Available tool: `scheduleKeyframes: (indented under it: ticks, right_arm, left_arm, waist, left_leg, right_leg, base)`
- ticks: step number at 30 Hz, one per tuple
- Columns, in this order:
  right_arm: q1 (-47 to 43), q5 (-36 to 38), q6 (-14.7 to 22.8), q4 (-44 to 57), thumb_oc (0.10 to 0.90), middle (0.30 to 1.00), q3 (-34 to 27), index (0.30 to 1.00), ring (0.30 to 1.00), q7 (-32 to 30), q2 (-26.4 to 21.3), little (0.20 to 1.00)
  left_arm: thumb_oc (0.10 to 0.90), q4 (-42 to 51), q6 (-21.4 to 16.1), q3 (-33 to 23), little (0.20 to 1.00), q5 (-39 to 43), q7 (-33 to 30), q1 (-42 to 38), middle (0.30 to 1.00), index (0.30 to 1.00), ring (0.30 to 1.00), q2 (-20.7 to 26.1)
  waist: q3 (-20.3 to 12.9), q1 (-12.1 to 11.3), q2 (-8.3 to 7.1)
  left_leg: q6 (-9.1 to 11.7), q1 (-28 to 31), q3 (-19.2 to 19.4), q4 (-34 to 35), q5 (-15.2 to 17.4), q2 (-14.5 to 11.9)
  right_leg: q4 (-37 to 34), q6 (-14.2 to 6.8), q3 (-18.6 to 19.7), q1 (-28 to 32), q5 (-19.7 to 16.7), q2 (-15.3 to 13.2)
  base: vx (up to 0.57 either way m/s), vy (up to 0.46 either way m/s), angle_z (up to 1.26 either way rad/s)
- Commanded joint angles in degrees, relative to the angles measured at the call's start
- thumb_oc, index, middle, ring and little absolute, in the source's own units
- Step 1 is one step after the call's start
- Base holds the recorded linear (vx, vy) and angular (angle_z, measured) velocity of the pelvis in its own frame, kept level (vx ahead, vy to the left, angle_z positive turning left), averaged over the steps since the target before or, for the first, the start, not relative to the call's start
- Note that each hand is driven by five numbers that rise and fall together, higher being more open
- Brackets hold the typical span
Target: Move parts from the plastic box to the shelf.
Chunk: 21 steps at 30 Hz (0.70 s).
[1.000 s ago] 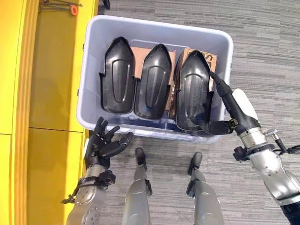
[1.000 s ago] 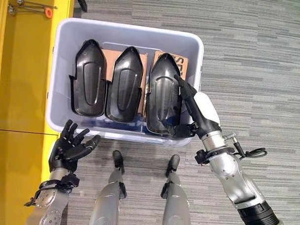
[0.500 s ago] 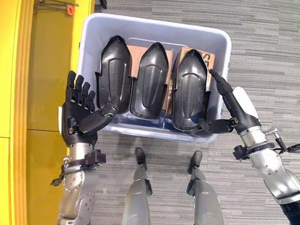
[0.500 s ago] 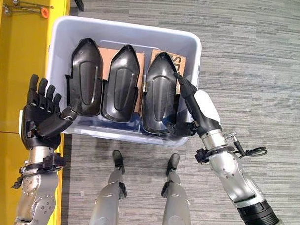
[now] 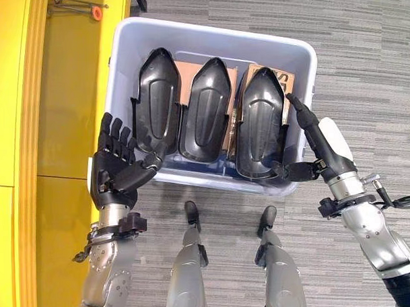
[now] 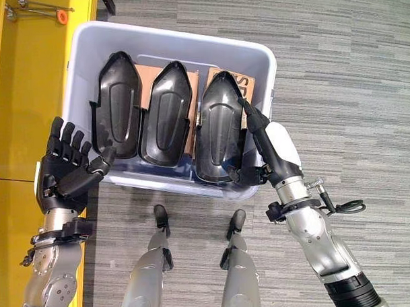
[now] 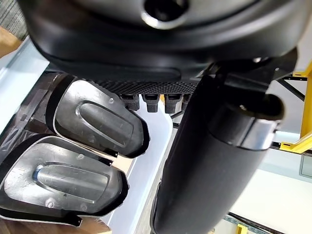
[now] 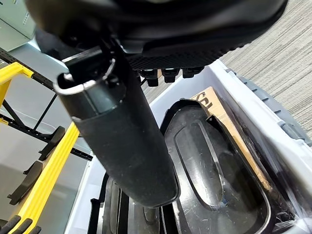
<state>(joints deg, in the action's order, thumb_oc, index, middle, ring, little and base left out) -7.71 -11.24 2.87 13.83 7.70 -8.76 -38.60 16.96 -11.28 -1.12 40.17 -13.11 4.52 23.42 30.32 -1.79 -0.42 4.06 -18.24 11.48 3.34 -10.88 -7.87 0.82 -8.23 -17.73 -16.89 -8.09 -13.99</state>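
A pale plastic box (image 5: 207,33) stands on the carpet and holds three black moulded parts upright side by side: a left part (image 5: 156,101), a middle part (image 5: 207,109) and a right part (image 5: 261,121). My left hand (image 5: 118,171) is open at the box's near left corner, fingers straight, thumb reaching to the near wall below the left part. My right hand (image 5: 324,146) is open at the box's right side. Its fingers lie straight along the right part's outer edge and its thumb (image 6: 243,174) touches that part's near end. The right wrist view shows the right part (image 8: 209,165) past the thumb.
A yellow shelf (image 5: 61,98) runs along the box's left side, with an orange-tipped tool (image 5: 97,10) at its far end. Brown cardboard (image 5: 188,65) stands behind the parts in the box. Grey striped carpet (image 5: 363,60) lies to the right.
My left hand rose from below the box's near wall to its left corner, then dropped back a little. The right hand has stayed at the right part.
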Motion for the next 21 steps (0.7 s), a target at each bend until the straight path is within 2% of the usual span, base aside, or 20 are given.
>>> scheduleKeyframes:
  ticks: [1, 6, 14, 21]
  right_arm:
    - [-4.76, -0.90, 4.50, 9.35, 0.900, 1.000, -2.34, 1.000, 1.000, -3.52, -0.73, 1.000]
    - [-5.50, -0.60, 4.48, 8.79, 0.900, 1.000, -1.67, 1.000, 1.000, -3.62, -0.66, 1.000]
    - [-7.98, 0.50, 3.72, 5.76, 0.900, 1.000, 2.61, 1.000, 1.000, -2.31, 0.44, 1.000]
    - [-10.79, 1.17, 1.48, 0.74, 0.900, 1.000, 7.26, 1.000, 1.000, -3.11, 4.17, 1.000]
  left_arm:
    - [0.900, 7.96, -4.91, -3.90, 1.000, -1.21, 0.41, -1.52, 1.000, 1.000, 1.000, 1.58]
    - [0.900, 7.96, -5.34, -4.43, 1.000, -3.20, -0.69, -3.15, 1.000, 1.000, 1.000, 1.94]
    - [0.900, 7.27, -5.81, -3.61, 1.000, -4.79, -2.16, -6.48, 1.000, 1.000, 1.000, 2.37]
    - [0.900, 6.54, -5.77, -0.39, 1.000, -4.96, -3.83, -9.25, 1.000, 1.000, 1.000, 1.38]
  waist:
    - [-0.53, 0.80, -0.74]
    - [-0.53, 0.86, -0.83]
    - [-0.53, 0.93, -0.82]
    - [-0.53, 0.65, -0.81]
  left_leg:
    - [2.39, 2.04, 1.42, -6.14, 7.24, -2.10]
    - [2.39, 1.55, 1.44, -6.29, 7.24, -2.10]
    - [2.34, 1.05, 1.49, -6.28, 7.29, -1.93]
    - [2.16, 0.30, 1.44, -6.13, 7.28, -1.62]
  right_leg:
    - [8.24, -1.66, 0.96, -0.64, 6.30, -2.73]
    - [8.39, -1.65, 1.09, -1.21, 6.29, -2.60]
    - [8.05, -1.70, 1.08, -1.44, 6.08, -2.69]
    - [7.32, -1.68, 0.97, -1.60, 5.81, -2.75]
  base:
    - [0.00, 0.000, 0.00]
    - [0.00, 0.000, 0.00]
    - [0.00, 0.000, 0.00]
    - [0.01, 0.004, 0.00]
